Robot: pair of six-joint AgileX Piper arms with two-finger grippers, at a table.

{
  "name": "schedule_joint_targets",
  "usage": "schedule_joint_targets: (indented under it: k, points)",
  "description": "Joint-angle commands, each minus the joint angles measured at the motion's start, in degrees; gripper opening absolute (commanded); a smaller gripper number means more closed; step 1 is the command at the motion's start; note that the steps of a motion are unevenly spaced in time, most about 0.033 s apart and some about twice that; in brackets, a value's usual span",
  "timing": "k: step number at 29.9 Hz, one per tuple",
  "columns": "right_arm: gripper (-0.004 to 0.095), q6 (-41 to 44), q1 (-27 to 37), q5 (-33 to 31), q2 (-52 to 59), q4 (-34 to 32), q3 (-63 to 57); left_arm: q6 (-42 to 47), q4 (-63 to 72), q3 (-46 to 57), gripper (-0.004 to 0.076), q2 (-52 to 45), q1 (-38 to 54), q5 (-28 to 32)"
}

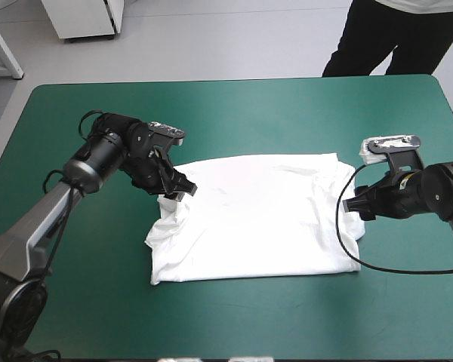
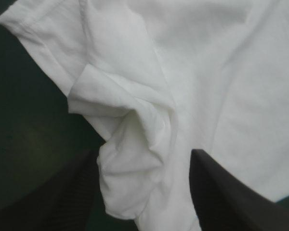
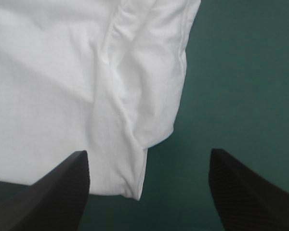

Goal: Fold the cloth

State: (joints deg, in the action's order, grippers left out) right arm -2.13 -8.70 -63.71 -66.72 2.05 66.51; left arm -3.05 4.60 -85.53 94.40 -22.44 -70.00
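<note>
The white T-shirt lies spread flat in the middle of the table, its left side rumpled with a folded sleeve. My left gripper hovers at the shirt's far left corner. In the left wrist view this gripper is open, and a bunched fold of the T-shirt lies between its fingers. My right gripper sits at the shirt's right edge. Seen from the right wrist, it is open too, with the T-shirt's folded sleeve edge between the fingers and partly ahead of them.
The teal-green cover runs wide on every side of the T-shirt, out to the table's edges.
</note>
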Motion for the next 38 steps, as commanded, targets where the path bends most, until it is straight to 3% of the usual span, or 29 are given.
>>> schedule_joint_targets:
  k: [1, 17, 25, 38]
  points:
    - [0.0648, -0.56, -0.02, -1.36, 2.25, 0.81, 1.94, 1.47, 0.30, 0.83, 0.0426, -8.79, -0.21, -3.95]
    - [0.0648, 2.45, -0.02, -6.92, 13.41, 4.59, -3.69, 3.97, 2.09, 25.64, 0.0426, -32.53, -0.21, -3.83]
    - [0.0648, 2.13, -0.02, -3.53, 14.70, 5.54, -14.04, 3.59, 4.81, 32.07, 0.0428, -32.07, -0.21, 2.80]
    - [0.0648, 1.63, -0.02, -2.13, 14.70, 5.79, -14.32, 3.05, 5.89, 36.54, 0.0440, -22.25, -3.62, 11.13]
